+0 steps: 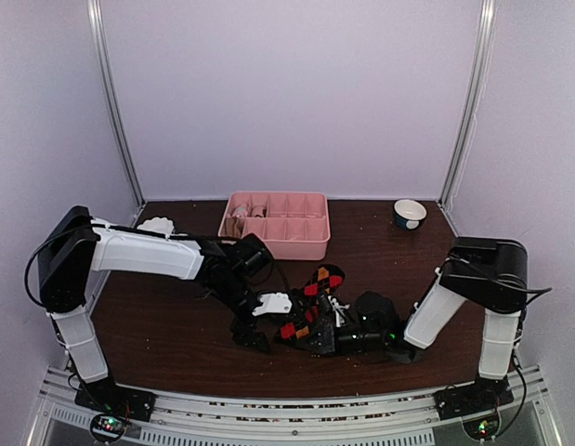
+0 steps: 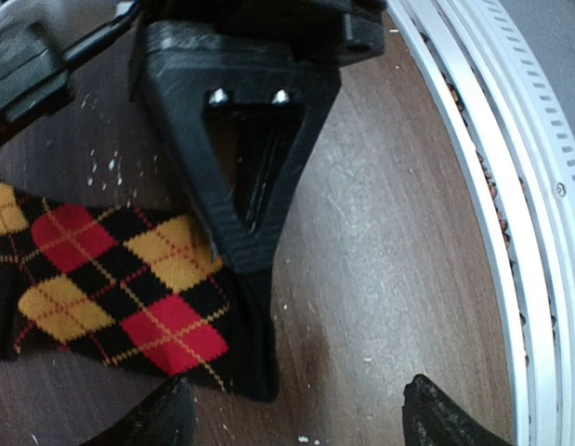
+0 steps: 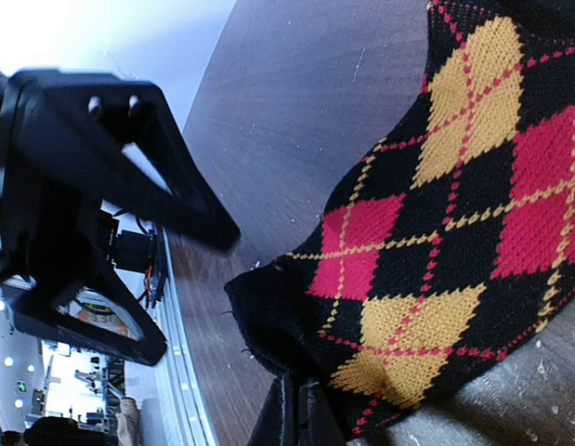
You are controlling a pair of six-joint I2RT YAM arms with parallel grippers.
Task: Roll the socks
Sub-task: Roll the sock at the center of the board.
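Right wrist shows a knitted, diamond-patterned black sock (image 3: 436, 232).

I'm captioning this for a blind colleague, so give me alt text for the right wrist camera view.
A black argyle sock with red and yellow diamonds lies on a dark wooden table, its near corner apparently pinched in the shut right gripper. The left gripper stands open at the left.

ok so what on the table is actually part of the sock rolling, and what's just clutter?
Job: argyle sock, its edge pinched by the right fingers; left fingers open beside it.
Lying about: pink tray, small bowl at back right.
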